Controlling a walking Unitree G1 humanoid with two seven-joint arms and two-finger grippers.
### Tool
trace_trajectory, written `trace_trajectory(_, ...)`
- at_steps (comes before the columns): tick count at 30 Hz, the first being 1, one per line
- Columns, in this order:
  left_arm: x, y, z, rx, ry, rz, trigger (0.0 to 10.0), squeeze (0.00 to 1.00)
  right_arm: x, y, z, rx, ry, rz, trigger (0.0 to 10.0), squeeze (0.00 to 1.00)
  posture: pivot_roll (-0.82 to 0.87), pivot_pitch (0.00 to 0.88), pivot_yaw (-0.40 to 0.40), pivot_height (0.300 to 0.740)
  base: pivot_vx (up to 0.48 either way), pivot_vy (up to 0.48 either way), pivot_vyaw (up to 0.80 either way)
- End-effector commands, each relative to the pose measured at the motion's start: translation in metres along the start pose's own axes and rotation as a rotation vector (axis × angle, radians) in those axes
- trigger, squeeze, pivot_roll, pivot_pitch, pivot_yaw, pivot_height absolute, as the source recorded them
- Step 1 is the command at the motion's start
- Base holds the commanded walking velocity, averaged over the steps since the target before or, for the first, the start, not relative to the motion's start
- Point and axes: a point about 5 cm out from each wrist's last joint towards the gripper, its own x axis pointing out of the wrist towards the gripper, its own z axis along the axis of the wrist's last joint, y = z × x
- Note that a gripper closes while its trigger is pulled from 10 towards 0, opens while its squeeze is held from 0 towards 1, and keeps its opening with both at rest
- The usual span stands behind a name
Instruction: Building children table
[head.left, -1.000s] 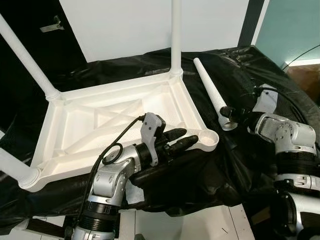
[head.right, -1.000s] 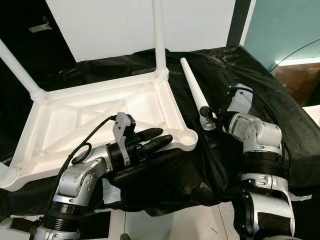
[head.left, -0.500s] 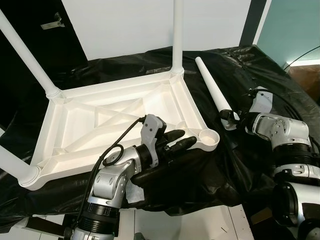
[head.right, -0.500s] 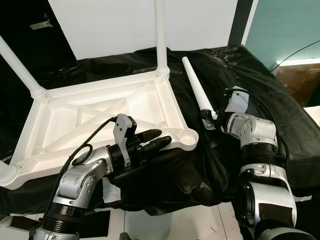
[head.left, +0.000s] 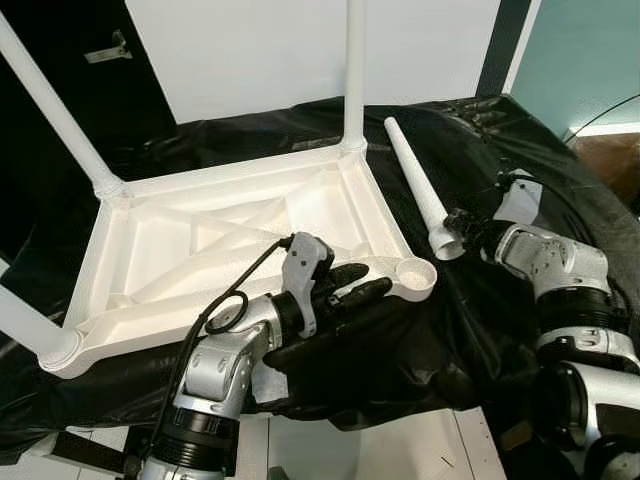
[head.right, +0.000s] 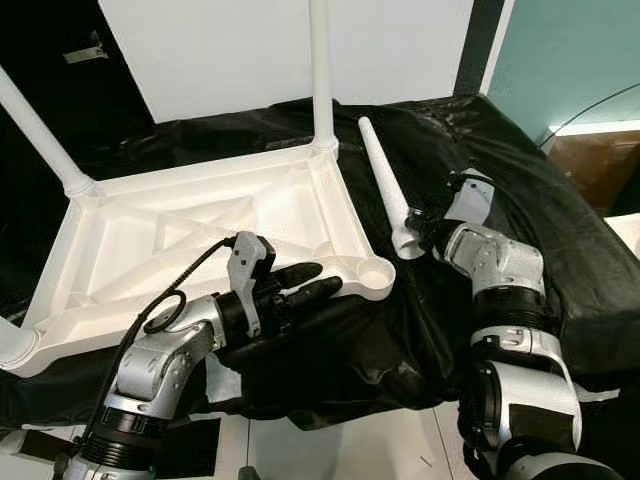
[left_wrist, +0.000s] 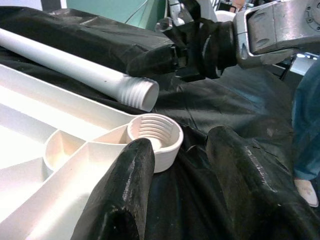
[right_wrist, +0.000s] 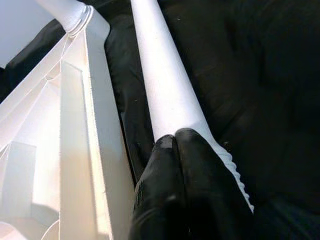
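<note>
1. Children's table top (head.left: 230, 235) lies upside down on the black cloth (head.left: 470, 330), three legs fitted; the near right threaded socket (head.left: 415, 270) is vacant
2. Loose table leg (head.left: 415, 190) lies on the cloth just beside the top, its threaded end near that socket
3. Right gripper (head.left: 462, 228) is at the leg's threaded end, fingers (right_wrist: 185, 170) pressed together with nothing between them
4. Left gripper (head.left: 350, 285) rests at the top's near rim beside the socket, jaws apart, holding nothing
5. Risk: if gripped so near its end, the long leg could pivot or slip; entering the socket tilted, its thread could cross and jam
</note>
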Motion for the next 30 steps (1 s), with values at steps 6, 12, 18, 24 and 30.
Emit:
trace_trajectory(6,0.002,-0.001,0.001,0.033,0.01,-0.014,10.0,0.0,0.001,-0.006,-0.021,-0.062,0.067,-0.031,10.0,0.45,-0.1,0.035,0.059,0.74,0.0,0.0,0.0)
trace_trajectory(12,0.002,-0.001,0.0,0.038,0.016,-0.013,10.0,0.0,-0.001,-0.007,-0.009,-0.088,0.035,-0.025,10.0,1.0,-0.1,0.033,0.056,0.74,0.0,0.0,0.0)
trace_trajectory(18,0.002,-0.001,-0.001,0.039,0.017,-0.011,10.0,0.0,-0.002,-0.009,-0.001,-0.098,0.028,-0.017,10.0,1.0,-0.09,0.032,0.053,0.74,0.0,0.0,0.0)
trace_trajectory(24,0.002,-0.002,-0.002,0.044,0.02,-0.008,10.0,0.0,0.0,-0.015,0.006,-0.16,0.054,0.005,10.0,1.0,-0.09,0.025,0.049,0.74,0.0,0.0,0.0)
trace_trajectory(30,0.003,-0.003,-0.002,0.048,0.022,-0.01,10.0,0.0,0.004,-0.019,-0.002,-0.19,0.102,0.04,10.0,0.0,-0.08,0.023,0.048,0.74,0.0,0.0,0.0)
